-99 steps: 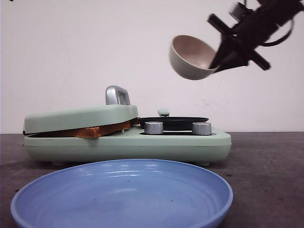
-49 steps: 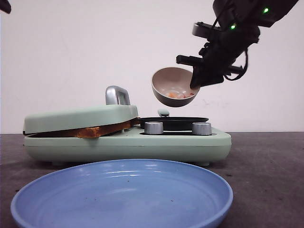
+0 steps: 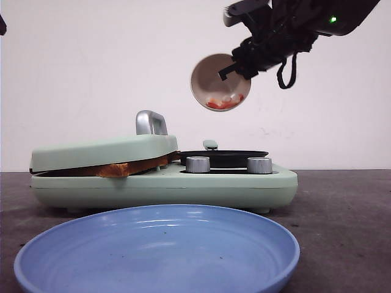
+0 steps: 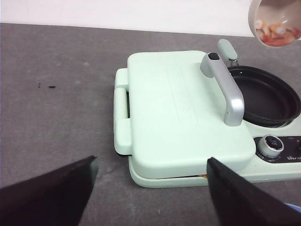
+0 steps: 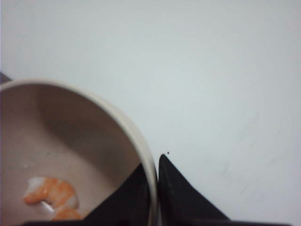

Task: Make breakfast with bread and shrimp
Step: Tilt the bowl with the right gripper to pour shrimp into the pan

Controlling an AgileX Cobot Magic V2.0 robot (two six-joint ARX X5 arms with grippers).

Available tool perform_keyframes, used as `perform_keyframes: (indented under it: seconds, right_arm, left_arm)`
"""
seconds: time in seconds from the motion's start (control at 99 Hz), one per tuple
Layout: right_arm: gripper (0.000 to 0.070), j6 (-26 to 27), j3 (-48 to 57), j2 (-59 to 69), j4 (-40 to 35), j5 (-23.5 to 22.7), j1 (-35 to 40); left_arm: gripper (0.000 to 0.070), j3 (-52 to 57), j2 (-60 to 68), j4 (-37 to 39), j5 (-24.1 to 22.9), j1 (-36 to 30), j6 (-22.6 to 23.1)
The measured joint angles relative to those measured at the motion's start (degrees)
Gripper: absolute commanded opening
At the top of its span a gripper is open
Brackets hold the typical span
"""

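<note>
My right gripper (image 3: 235,68) is shut on the rim of a cream bowl (image 3: 220,82), held tilted high above the black pan (image 3: 223,158) of the mint-green breakfast maker (image 3: 165,183). Shrimp (image 3: 223,102) lie at the bowl's low side; they also show in the right wrist view (image 5: 51,197), where the fingers pinch the bowl's rim (image 5: 146,165). Toasted bread (image 3: 125,168) sticks out from under the closed lid (image 3: 104,151). My left gripper (image 4: 150,172) is open and empty, above the table in front of the lid (image 4: 183,113). The bowl also shows in the left wrist view (image 4: 277,23).
A large blue plate (image 3: 159,253) lies nearest the camera, in front of the maker. Two silver knobs (image 3: 197,163) stand on the maker's front. A silver handle (image 4: 225,89) rises from the lid. The dark grey table (image 4: 56,103) spreads around the maker.
The right gripper has swung the bowl left and tipped it over more, its mouth now facing the camera with the shrimp at the low edge. The maker and plate have not moved.
</note>
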Motion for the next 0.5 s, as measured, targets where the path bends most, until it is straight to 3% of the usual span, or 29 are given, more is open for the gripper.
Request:
perform_keyframes:
  seconds: [0.101, 0.192, 0.313, 0.495]
  right_arm:
    - [0.0008, -7.39, 0.0, 0.0, 4.52, 3.23, 1.31]
    - [0.0008, -10.88, 0.0, 0.0, 5.77, 4.94, 1.68]
    - [0.0007, -11.87, -0.26, 0.0, 5.03, 7.69, 2.08]
    - [0.0008, -11.89, -4.85, 0.0, 13.86, 10.12, 2.93]
  left_arm:
    - [0.0424, 0.0, 0.0, 0.0, 0.02, 0.0, 0.09]
    - [0.0424, 0.0, 0.02, 0.0, 0.02, 0.0, 0.44]
    - [0.0424, 0.0, 0.0, 0.0, 0.02, 0.0, 1.31]
    - [0.0424, 0.0, 0.02, 0.0, 0.02, 0.0, 3.04]
